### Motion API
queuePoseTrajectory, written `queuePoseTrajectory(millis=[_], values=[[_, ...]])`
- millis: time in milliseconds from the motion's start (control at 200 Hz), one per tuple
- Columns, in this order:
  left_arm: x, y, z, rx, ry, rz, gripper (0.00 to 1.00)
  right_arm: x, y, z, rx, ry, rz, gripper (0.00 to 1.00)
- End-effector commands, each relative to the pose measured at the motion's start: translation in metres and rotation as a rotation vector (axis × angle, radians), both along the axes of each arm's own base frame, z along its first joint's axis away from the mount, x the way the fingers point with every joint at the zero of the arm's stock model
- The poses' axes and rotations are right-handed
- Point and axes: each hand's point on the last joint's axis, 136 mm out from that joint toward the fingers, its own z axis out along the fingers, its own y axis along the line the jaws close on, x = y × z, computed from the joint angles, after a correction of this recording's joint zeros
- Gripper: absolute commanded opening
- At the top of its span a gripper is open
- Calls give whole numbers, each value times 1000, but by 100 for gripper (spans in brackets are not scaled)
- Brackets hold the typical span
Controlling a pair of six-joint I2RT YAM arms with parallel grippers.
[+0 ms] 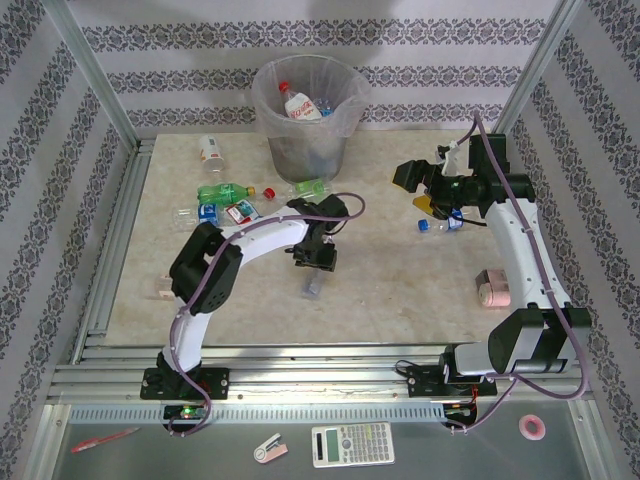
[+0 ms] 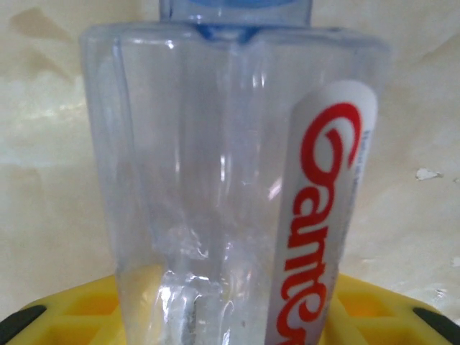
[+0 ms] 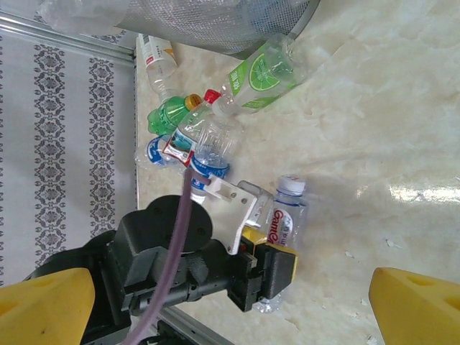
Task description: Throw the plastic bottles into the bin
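The bin (image 1: 300, 150) stands at the far side of the desk (image 1: 400, 290). Inside it lies a bottle with a red cap (image 1: 298, 104), together with a few others. On the near side of the bin, well apart from it, a clear bottle (image 1: 313, 289) with a white label and red letters lies flat on the desk, its cap end turned toward the bin. The left end effector (image 1: 316, 266) is lowered over this bottle, and the bottom part of the bottle sits between its yellow fingers (image 2: 79, 309). I cannot tell if they press the plastic or only stand beside it.

Just at the foot of the bin lies a lime-label bottle (image 3: 262, 72). To the left of the bin there is a loose group of bottles, among them a green bottle (image 1: 224, 190). To the right of the bin, and nearer to the arms, the right end effector (image 1: 420, 192) hangs above the desk with its fingers spread wide and nothing between them. One small bottle lies on that same side of the bin.
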Motion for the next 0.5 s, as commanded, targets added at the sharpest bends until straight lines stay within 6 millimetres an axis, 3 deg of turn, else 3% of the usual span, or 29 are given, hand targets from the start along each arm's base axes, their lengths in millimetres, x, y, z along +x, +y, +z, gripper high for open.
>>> queuePoseTrajectory(millis=[0, 90, 195, 400, 495], values=[[13, 0, 34, -188, -44, 132, 44, -1, 0, 7, 14, -22, 9, 98], [22, 7, 61, -346, -90, 252, 43, 0, 0, 6, 13, -19, 10, 98], [35, 29, 97, -507, -161, 404, 42, 0, -1, 6, 11, -21, 10, 98], [65, 95, 166, -704, -323, 654, 42, 5, 0, 6, 18, -16, 11, 98], [73, 124, 179, -688, -363, 727, 40, 9, 0, 8, 22, -18, 12, 98]])
